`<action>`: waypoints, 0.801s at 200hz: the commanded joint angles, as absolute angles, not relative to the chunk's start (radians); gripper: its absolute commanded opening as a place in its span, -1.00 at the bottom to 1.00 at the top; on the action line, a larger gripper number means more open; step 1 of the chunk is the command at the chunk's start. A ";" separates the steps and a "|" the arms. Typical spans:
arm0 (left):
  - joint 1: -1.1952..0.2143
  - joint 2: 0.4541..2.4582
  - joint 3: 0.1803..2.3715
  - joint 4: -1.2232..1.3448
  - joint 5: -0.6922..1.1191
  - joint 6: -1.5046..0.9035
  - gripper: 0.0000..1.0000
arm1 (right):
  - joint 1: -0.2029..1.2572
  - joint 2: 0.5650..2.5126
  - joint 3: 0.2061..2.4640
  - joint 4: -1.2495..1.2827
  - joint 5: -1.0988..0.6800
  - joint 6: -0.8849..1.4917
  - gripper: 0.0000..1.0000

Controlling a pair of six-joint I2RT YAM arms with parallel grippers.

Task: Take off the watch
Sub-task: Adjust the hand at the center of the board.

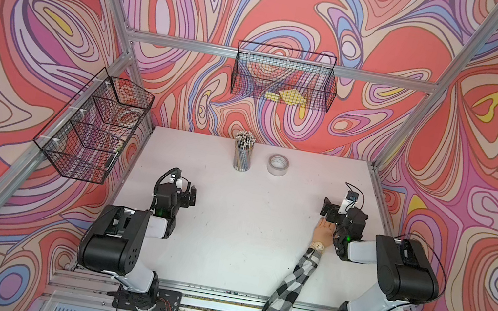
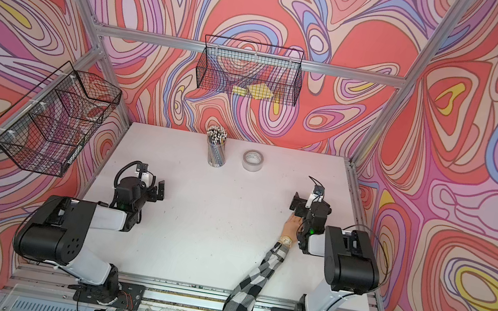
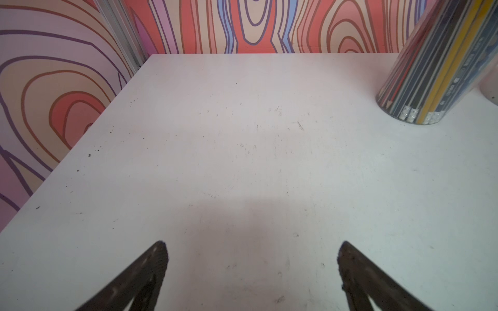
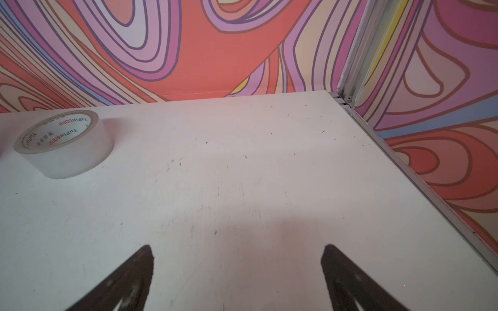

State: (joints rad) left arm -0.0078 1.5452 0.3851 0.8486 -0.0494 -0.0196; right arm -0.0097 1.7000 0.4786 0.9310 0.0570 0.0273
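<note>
The watch [image 1: 317,246] [image 2: 286,240], pale with a gold-rimmed dial, is strapped round the wrist of a person's hand [image 1: 323,231] [image 2: 291,225]. The hand lies flat on the white table, and its arm wears a black-and-white checked sleeve [image 1: 285,294]. My right gripper [image 1: 330,208] [image 2: 299,203] hangs open just beyond the hand's fingertips, and its wrist covers the hand's right side. In the right wrist view the right gripper [image 4: 237,253] has only bare table between its fingers. My left gripper [image 1: 189,195] [image 2: 159,190] [image 3: 252,250] is open and empty, far to the left of the watch.
A clear cup of pencils [image 1: 242,157] [image 3: 431,67] and a grey tape roll [image 1: 277,165] [image 4: 63,144] stand near the table's back edge. Wire baskets hang on the back wall [image 1: 284,76] and the left frame [image 1: 93,125]. Aluminium frame posts border the table [image 1: 241,248].
</note>
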 commanded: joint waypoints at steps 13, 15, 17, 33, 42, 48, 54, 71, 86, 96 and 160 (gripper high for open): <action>-0.009 1.537 0.377 0.881 -0.054 -0.023 0.99 | -0.003 1.700 0.474 0.943 0.030 0.016 0.96; -0.009 1.537 0.376 0.881 -0.054 -0.023 0.99 | -0.003 1.700 0.474 0.942 0.031 0.016 0.96; -0.009 1.538 0.376 0.881 -0.054 -0.023 0.99 | -0.003 1.700 0.474 0.943 0.030 0.016 0.96; -0.009 1.538 0.377 0.880 -0.054 -0.023 0.99 | -0.003 1.700 0.474 0.943 0.029 0.017 0.96; -0.009 1.538 0.378 0.881 -0.054 -0.023 0.99 | -0.003 1.700 0.474 0.943 0.029 0.017 0.96; -0.009 1.537 0.376 0.881 -0.055 -0.023 0.99 | -0.003 1.700 0.475 0.942 0.028 0.016 0.96; -0.009 1.537 0.377 0.880 -0.055 -0.023 0.99 | -0.003 1.700 0.475 0.943 0.029 0.017 0.96; -0.009 1.537 0.377 0.881 -0.055 -0.023 0.99 | -0.003 1.700 0.474 0.942 0.029 0.017 0.96; -0.009 1.535 0.384 0.865 -0.051 -0.024 0.99 | -0.002 1.700 0.475 0.942 0.027 0.018 0.97; -0.008 1.533 0.396 0.836 -0.049 -0.025 0.99 | -0.003 1.700 0.474 0.942 0.028 0.018 0.96; -0.006 1.492 0.424 0.758 -0.034 -0.019 0.98 | -0.007 1.691 0.467 0.950 0.032 0.023 0.96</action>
